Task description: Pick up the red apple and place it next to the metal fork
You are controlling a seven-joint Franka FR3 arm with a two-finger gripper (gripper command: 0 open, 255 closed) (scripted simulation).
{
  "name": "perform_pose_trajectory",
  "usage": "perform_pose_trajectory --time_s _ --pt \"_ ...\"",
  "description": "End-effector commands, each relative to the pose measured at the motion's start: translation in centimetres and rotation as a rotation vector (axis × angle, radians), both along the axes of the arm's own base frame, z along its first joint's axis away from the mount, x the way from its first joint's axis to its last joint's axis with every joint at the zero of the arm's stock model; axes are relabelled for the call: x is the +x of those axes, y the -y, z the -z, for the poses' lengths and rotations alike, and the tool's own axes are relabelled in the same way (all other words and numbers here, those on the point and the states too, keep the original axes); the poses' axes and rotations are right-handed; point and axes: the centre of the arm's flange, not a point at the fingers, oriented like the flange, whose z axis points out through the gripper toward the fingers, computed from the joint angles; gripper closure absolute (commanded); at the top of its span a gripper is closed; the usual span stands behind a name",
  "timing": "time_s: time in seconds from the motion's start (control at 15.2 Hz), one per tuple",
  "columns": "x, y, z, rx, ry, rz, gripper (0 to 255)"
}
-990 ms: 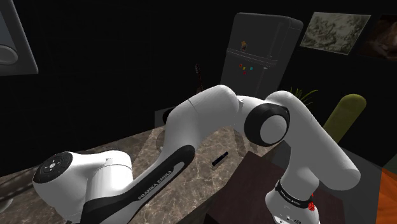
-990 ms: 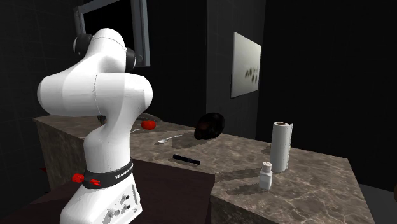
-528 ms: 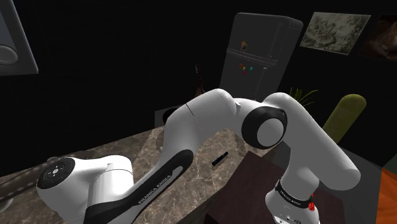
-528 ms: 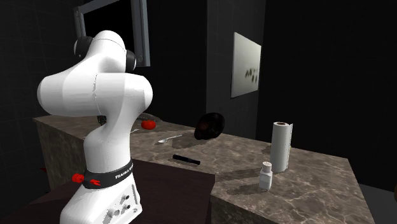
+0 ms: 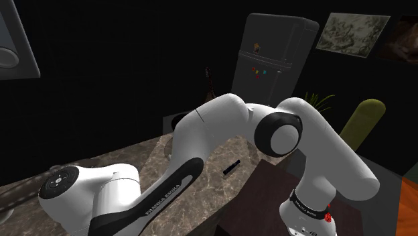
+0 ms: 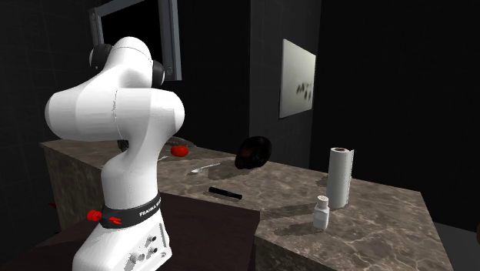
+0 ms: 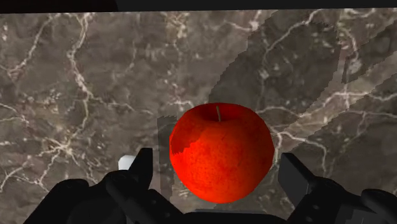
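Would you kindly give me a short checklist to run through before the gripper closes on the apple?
1. Apple roughly centred between the fingers: ok.
2. Gripper open, fingers clear of the apple: ok.
3. Apple resting stem-up on the counter: ok.
4. Fork lying flat with bare counter beside it: ok.
5. Gripper low enough for a firm grip: cannot tell.

1 ea.: apple [image 7: 221, 153], fork [image 6: 204, 166], paper-towel roll [image 6: 339, 178], shaker [image 6: 322, 212], blk bar [image 6: 225, 192]

The arm [image 5: 221, 127] bears the lettering "FRANKA EMIKA".
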Motion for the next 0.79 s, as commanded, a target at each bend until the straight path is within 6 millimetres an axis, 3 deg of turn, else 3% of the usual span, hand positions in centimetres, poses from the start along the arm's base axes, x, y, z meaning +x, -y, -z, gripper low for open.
perform_pose_trajectory --time_s 0.0,0.26,0.73 --pt "0.0 0.0 0.0 0.0 0.0 0.0 0" --pt "0.0 -0.7 -5.0 0.0 0.0 0.0 0" --pt "0.0 -0.7 -5.0 0.0 0.0 0.0 0"
